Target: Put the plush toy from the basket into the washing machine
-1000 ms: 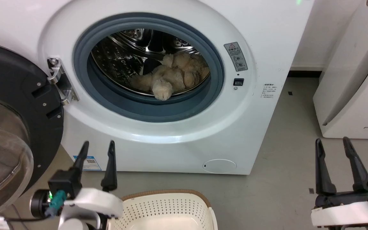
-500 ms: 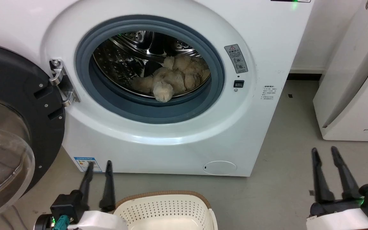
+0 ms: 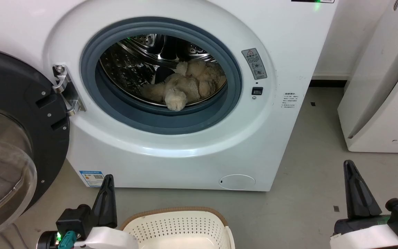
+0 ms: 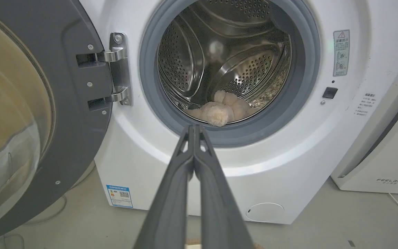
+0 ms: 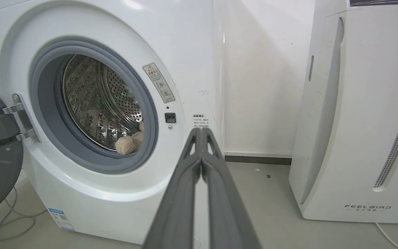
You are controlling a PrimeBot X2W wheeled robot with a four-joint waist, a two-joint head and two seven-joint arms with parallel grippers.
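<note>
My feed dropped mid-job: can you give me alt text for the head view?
The plush toy lies inside the steel drum of the open washing machine, one fluffy limb near the grey seal. The door stands open at left. Below, the basket sits between the left gripper and right gripper, both shut and empty.

The washer (image 3: 288, 52) has a smooth, shiny white shell. Its drum (image 3: 126, 69), at the top middle, is bright metal full of little holes and shines like a mirror. The seal (image 3: 171, 121) round it looks like dull grey rubber. The toy (image 3: 185, 84) is soft and fluffy. At the left, the door (image 3: 12, 79) has a matt black frame and clear glass, and its hinge (image 3: 64, 90) is shiny metal. At the bottom, the basket (image 3: 174, 224) is smooth cream plastic with holes. The floor (image 3: 306, 155) is dull grey.
</note>
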